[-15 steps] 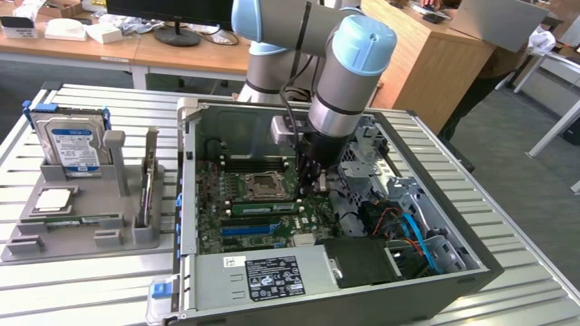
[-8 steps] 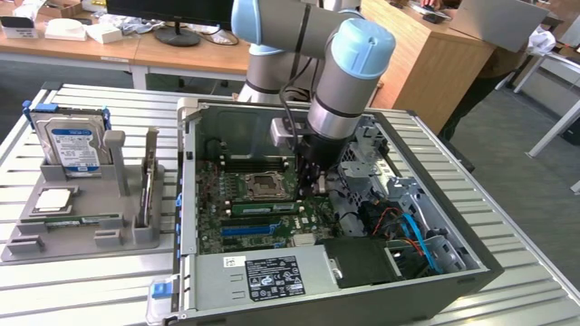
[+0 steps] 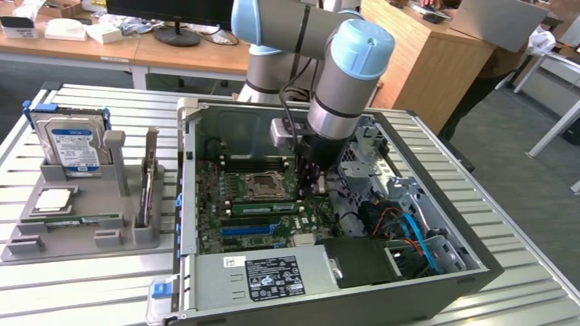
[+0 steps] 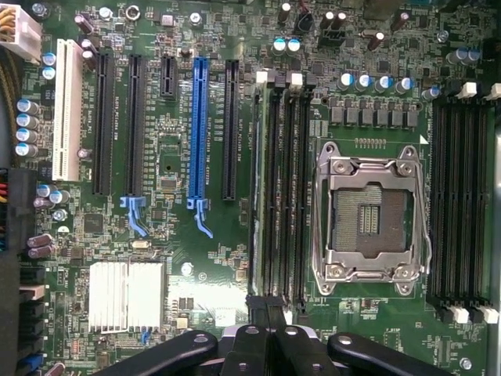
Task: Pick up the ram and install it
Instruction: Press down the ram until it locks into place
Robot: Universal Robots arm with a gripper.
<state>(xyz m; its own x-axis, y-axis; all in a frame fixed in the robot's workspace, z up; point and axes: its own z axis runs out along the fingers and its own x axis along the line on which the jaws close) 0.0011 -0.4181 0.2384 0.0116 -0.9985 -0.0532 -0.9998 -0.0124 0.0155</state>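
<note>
The ram (image 3: 259,206) is a long green stick standing on edge in a slot of the motherboard, just in front of the empty processor socket (image 3: 261,183). In the wrist view the ram (image 4: 255,196) is a thin edge-on line in the outermost of the slots beside the socket (image 4: 368,219). My gripper (image 3: 314,186) hangs inside the open computer case, above the board at the exterior view's right end of the stick. Its fingers are shut together (image 4: 268,308), and I see nothing between them.
The open case (image 3: 471,261) sits on a slatted metal table. At the exterior view's left, a grey holder (image 3: 136,238) carries a blue-labelled hard drive (image 3: 73,142), a square silver chip (image 3: 53,198) and another green stick (image 3: 73,221). Drive cages and cables (image 3: 408,224) crowd the case's right side.
</note>
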